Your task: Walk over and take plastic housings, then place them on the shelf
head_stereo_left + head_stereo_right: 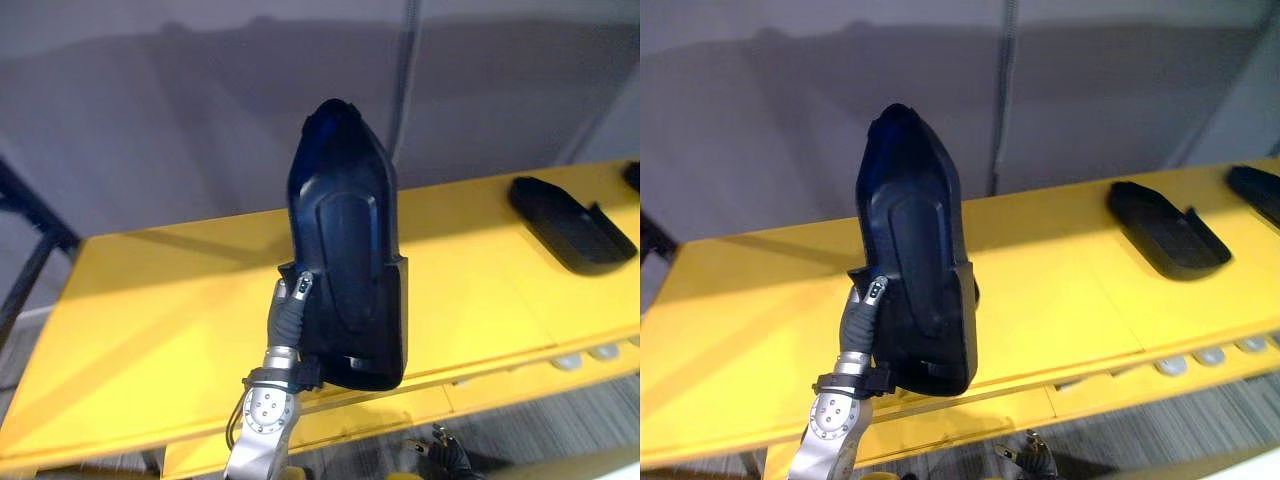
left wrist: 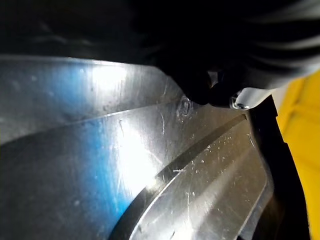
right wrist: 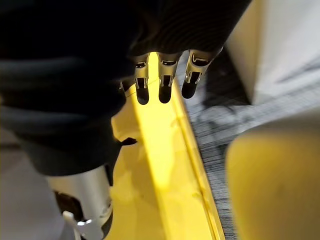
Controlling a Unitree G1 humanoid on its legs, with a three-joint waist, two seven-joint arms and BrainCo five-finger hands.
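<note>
Left robot hand [image 1: 292, 305] comes up at lower centre of the frame, thumb clamped on the near edge of the plastic housing [image 1: 345, 250], fingers hidden behind it. It holds the housing on end, long axis vertical, over the front of the yellow shelf [image 1: 150, 320]. Placing it likely means tipping it forward and flat, left of the second housing [image 1: 570, 225] lying at right. Right robot hand [image 3: 162, 82] hangs slack-fingered, holding nothing.
</note>
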